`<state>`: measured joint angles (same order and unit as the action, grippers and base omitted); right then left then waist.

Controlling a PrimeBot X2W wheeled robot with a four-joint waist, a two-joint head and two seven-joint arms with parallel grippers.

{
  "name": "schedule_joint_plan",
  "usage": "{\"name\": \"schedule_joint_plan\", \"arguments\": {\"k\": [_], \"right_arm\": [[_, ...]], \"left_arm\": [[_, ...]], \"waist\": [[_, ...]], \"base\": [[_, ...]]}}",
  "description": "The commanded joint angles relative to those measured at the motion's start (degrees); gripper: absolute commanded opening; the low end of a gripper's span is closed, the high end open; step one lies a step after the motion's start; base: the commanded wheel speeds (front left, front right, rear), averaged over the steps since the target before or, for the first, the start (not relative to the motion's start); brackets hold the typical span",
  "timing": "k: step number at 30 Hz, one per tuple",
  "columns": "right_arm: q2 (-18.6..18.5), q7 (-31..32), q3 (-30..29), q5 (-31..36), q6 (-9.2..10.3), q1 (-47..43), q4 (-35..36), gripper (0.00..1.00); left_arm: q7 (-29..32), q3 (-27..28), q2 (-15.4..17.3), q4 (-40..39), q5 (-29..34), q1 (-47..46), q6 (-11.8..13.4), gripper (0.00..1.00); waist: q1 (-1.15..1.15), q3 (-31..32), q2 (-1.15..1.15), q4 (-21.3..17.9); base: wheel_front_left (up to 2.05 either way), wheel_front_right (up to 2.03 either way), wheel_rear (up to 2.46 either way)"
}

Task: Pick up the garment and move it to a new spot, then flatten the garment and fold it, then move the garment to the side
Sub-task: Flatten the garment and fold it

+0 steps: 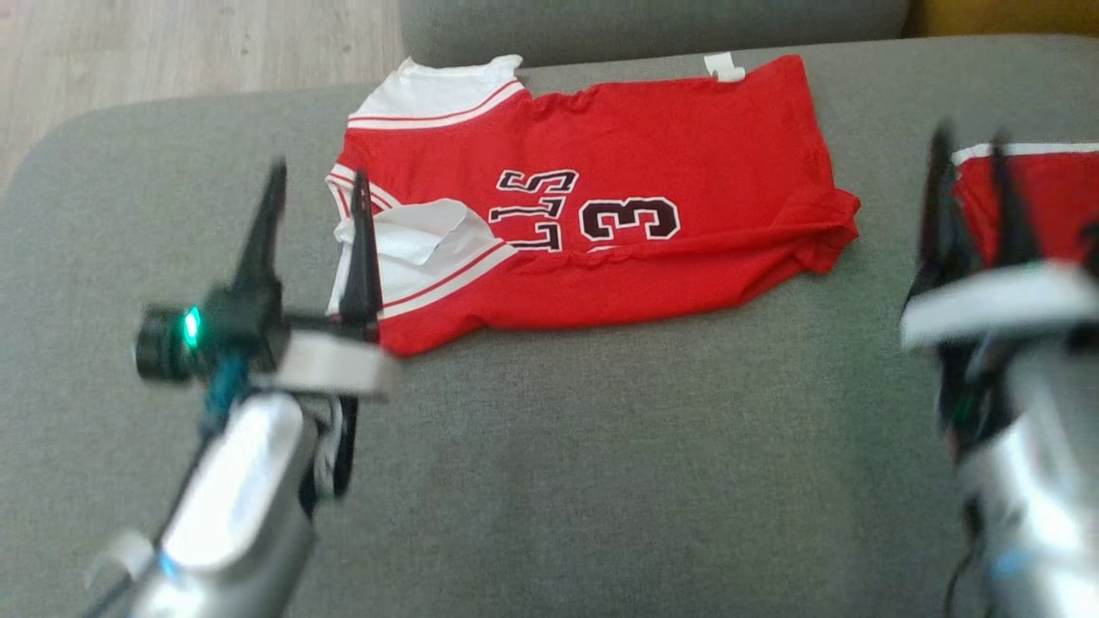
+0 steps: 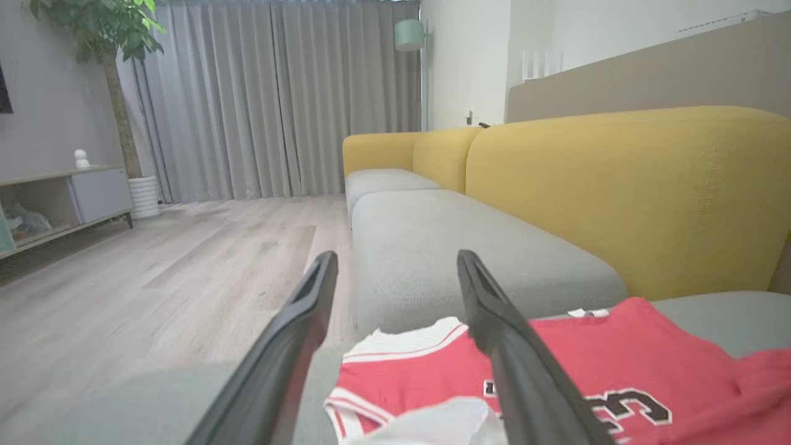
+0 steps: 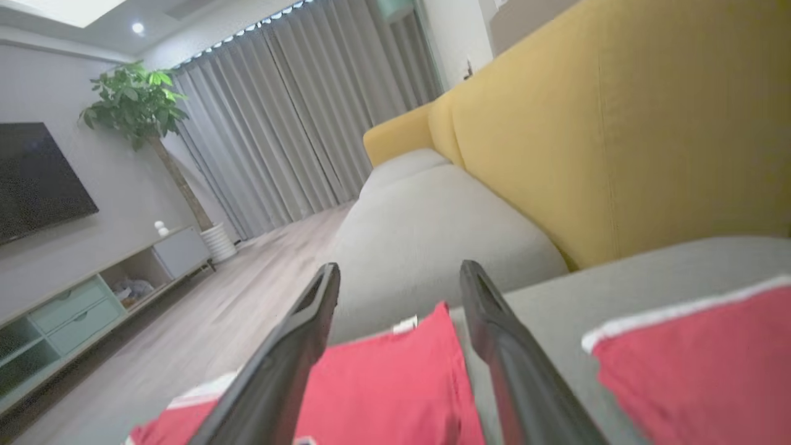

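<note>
Left gripper [image 1: 319, 172], right gripper [image 1: 970, 137] spread, empty; garment [image 1: 652, 154] flat on sofa [image 1: 601, 472]; red cloth [image 1: 1065, 197] far right.

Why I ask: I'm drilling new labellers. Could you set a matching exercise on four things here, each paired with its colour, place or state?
Column 1
1. jersey
2. second red garment
3. sofa backrest
4. left hand

Column 2
A. yellow
B. open, holding nothing
C. laid out, number 3 showing
D. partly hidden behind the right hand

Pairs: 1-C, 2-D, 3-A, 4-B
</note>
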<state>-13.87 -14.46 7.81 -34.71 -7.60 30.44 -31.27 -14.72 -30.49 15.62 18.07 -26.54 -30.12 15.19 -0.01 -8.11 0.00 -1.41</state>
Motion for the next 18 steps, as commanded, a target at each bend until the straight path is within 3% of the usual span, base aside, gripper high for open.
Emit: {"name": "schedule_joint_plan", "arguments": {"k": [1, 7, 13, 18], "right_arm": [[2.9, -0.5, -1.1, 3.8, 0.11, -4.4, 4.7, 1.00], [8.4, -0.5, -4.2, 13.4, 0.11, -15.8, 11.4, 1.00], [9.9, -0.5, -4.9, 14.8, 0.11, -18.1, 13.1, 1.00], [10.5, -0.5, -3.7, 15.1, 0.11, -17.0, 13.2, 1.00]], "left_arm": [[-0.3, 3.8, 0.6, -2.5, 1.3, 1.6, 0.6, 1.00], [-0.3, 6.8, -2.5, -3.8, 4.7, 11.0, -1.2, 1.00], [-0.3, 9.1, -4.0, -1.7, 6.4, 12.5, -3.4, 1.00], [-0.2, 10.0, -4.5, 4.8, 6.9, 10.3, -5.0, 1.00]], "waist": [[0.01, 0.6, 0.00, 0.2], [0.01, 0.9, 0.00, 0.1], [0.01, 0.3, 0.00, -0.2], [0.01, -1.1, 0.00, -1.5]], "base": [[0.00, 0.00, 0.00], [0.00, 0.00, 0.00], [0.00, 0.00, 0.00], [0.00, 0.00, 0.00]]}}
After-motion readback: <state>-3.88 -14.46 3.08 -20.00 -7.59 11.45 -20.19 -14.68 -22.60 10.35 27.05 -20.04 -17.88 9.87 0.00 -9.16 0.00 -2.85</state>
